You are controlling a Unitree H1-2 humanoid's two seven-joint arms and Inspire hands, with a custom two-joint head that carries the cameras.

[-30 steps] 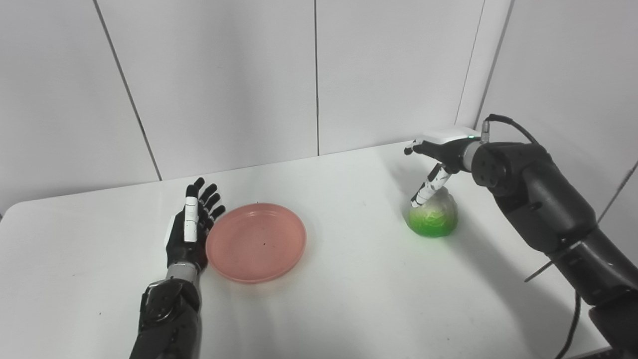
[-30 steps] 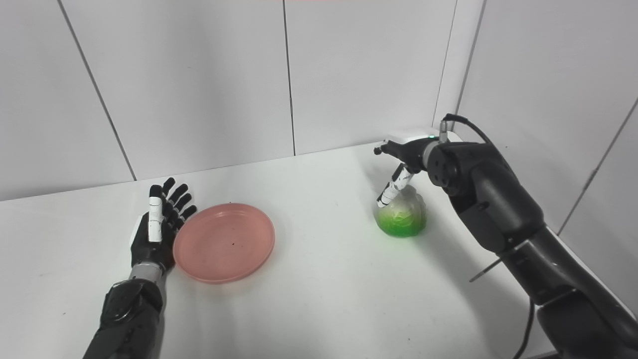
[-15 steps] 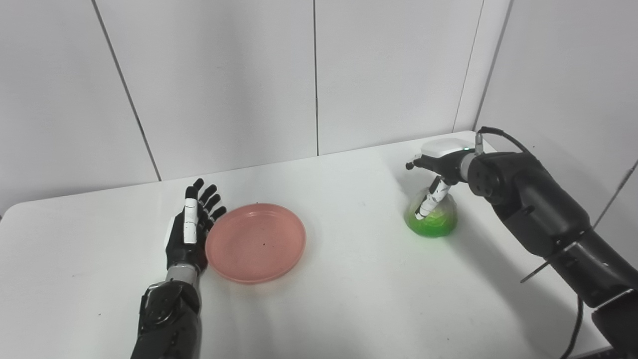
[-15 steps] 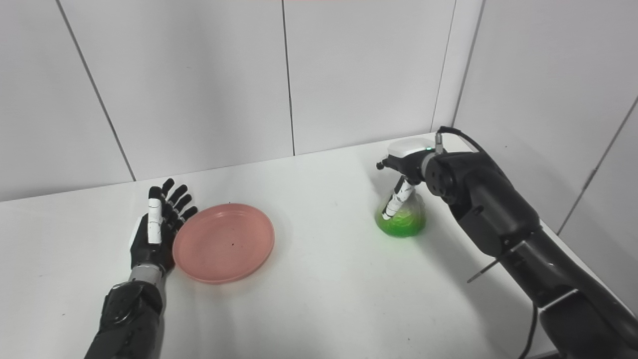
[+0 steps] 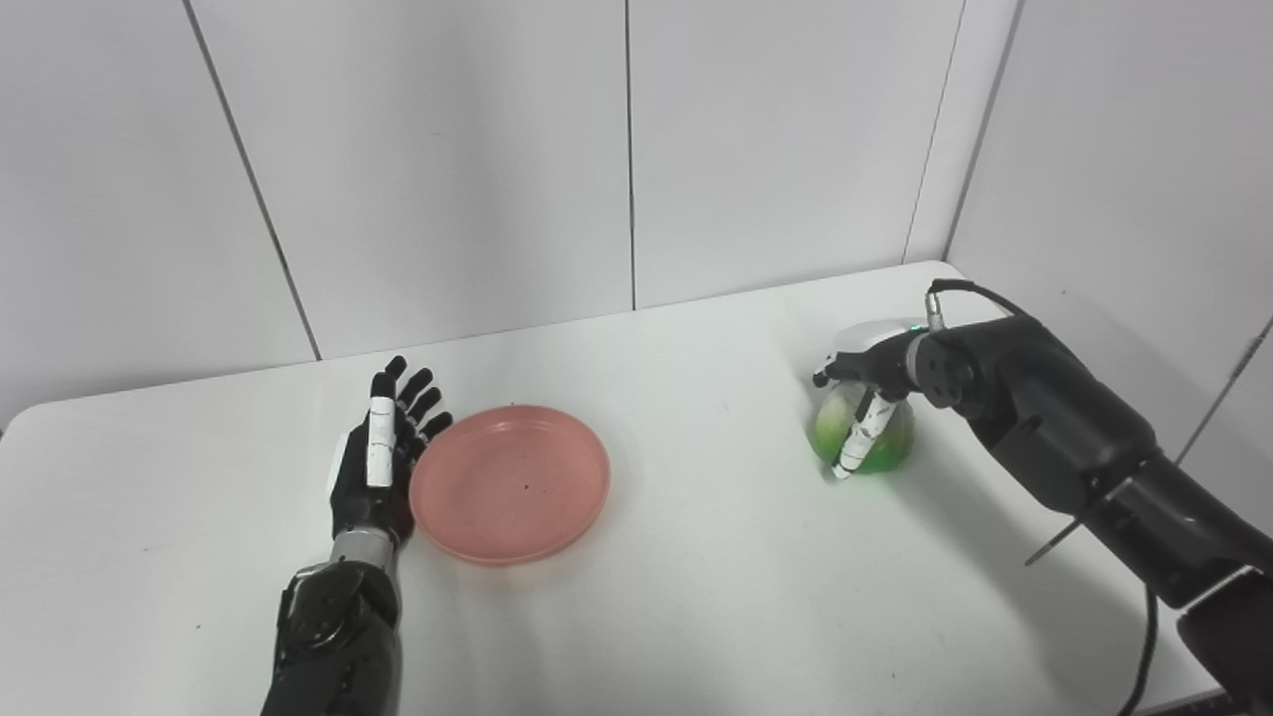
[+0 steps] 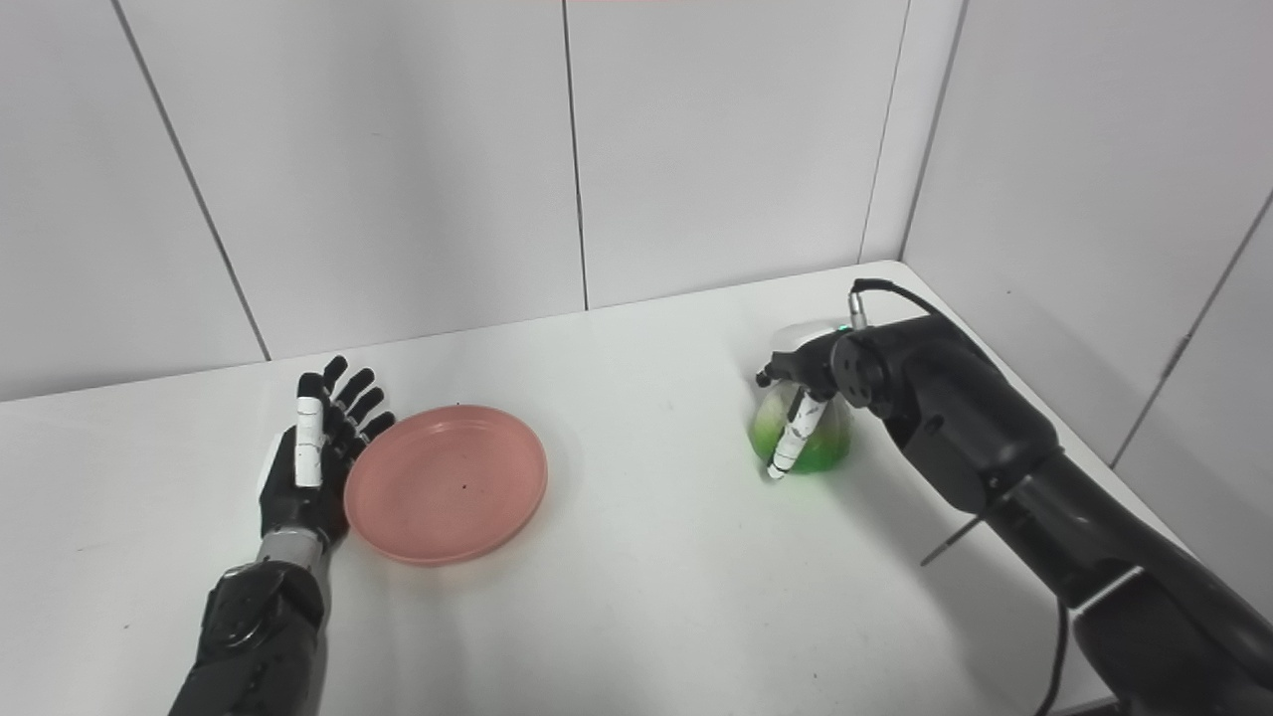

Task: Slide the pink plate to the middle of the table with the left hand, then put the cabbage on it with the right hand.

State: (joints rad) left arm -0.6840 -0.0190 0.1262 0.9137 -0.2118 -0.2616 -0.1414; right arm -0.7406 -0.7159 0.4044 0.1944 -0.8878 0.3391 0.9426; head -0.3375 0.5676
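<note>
The round pink plastic plate (image 5: 510, 483) sits flat on the white bench (image 5: 696, 597), left of the middle of the frame. The left robot hand (image 5: 381, 457) lies just beside the plate's left rim with its fingers spread and holds nothing. At the right of the frame, the right robot hand (image 5: 863, 383) covers the top of the round green cabbage (image 5: 880, 443). One white finger (image 5: 855, 446) points down its front. I cannot tell if the hand is gripping it.

Cabbage (image 5: 863, 435) top and far-side fingers under right hand (image 5: 863, 365).
</note>
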